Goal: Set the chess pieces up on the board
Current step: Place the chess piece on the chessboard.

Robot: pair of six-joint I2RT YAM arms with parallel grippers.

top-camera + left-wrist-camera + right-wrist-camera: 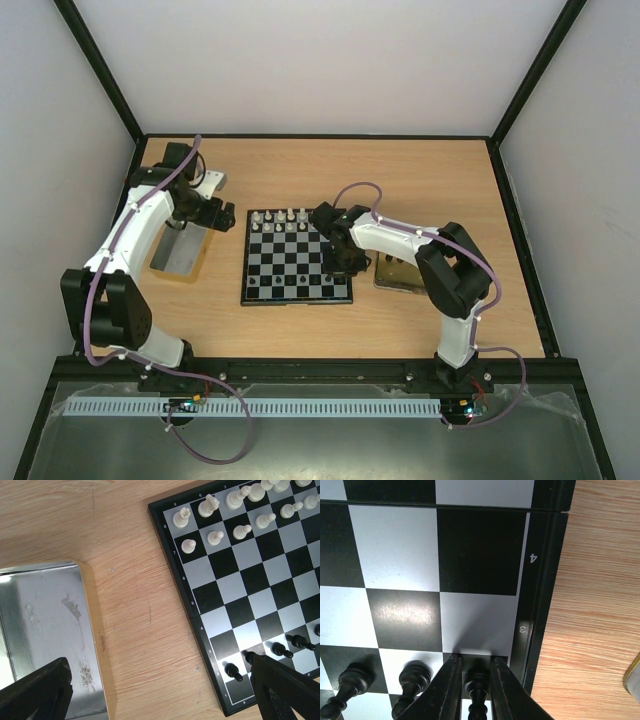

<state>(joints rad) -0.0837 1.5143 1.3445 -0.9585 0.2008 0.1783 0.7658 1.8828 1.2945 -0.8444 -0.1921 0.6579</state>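
The board (290, 262) lies mid-table. White pieces (285, 220) fill its far two rows, and black pieces (290, 287) stand along its near side. My right gripper (340, 265) is low over the board's right edge. In the right wrist view the right gripper (476, 662) is shut on a black pawn (476, 682) that stands on a dark square by the rim, with two more black pawns (412, 677) to its left. My left gripper (159, 680) is open and empty over bare table between the silver tray (40, 615) and the board (240, 580).
The silver-grey tray (180, 250) lies left of the board, under the left arm. The gold tray (395, 275) lies right of the board, partly hidden by the right arm; its corner shows in the right wrist view (635, 680). Black frame walls bound the table.
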